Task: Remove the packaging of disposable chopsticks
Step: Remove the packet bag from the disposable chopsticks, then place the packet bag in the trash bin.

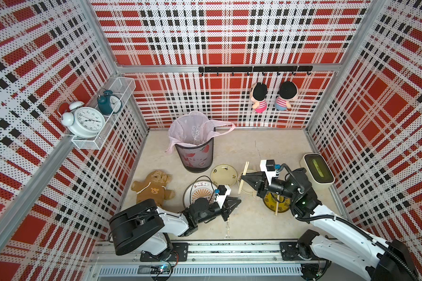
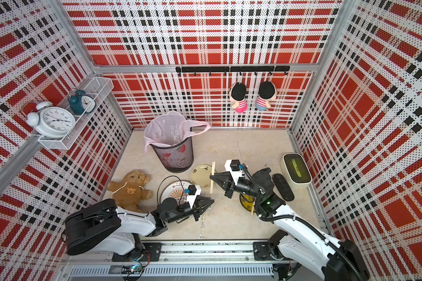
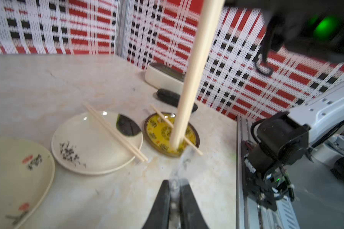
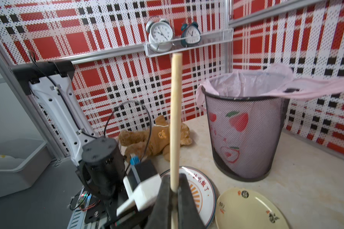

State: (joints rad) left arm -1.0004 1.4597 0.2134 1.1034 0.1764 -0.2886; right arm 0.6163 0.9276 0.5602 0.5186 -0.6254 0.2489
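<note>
Our left jaws stand narrow, pinching the crinkly clear plastic sleeve (image 3: 182,164). Its far end reaches the lower tip of the pale wooden chopstick pair (image 3: 193,69), which our right jaws clamp tight above the bench (image 1: 253,219); whether that tip is inside the sleeve we cannot tell. We judge a straight pull apart along the sticks, not sideways, will free it cleanly. Around us are a brown teddy bear (image 1: 154,187), a black mesh bin with pink liner (image 1: 197,158), and, just under the pull, a white plate (image 3: 77,138) and a yellow plate (image 3: 157,126), each bearing bare chopsticks we could knock.
</note>
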